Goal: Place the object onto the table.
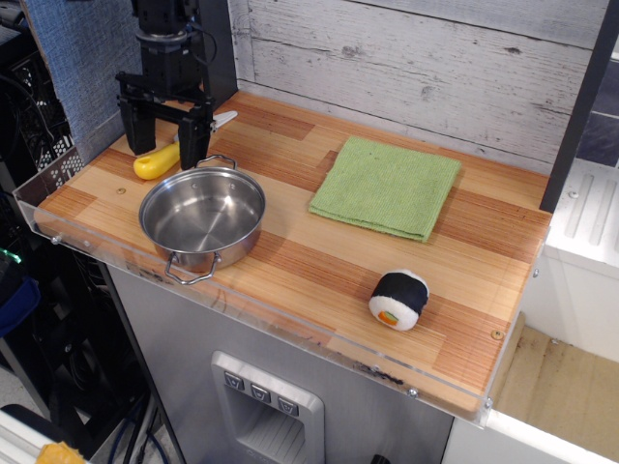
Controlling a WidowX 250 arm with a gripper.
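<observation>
The toy knife lies flat on the wooden table at the back left. Its yellow handle points left and its white blade points to the back right. My gripper stands upright right over the knife's middle, which it hides. Its black fingers are spread wide, one on each side of the knife. The gripper looks open and is not clamped on the knife.
A steel pot sits just in front of the gripper, its rear handle close to the right finger. A green cloth lies mid-table. A black-and-white sushi roll toy sits front right. A clear acrylic edge runs along the table's front and left.
</observation>
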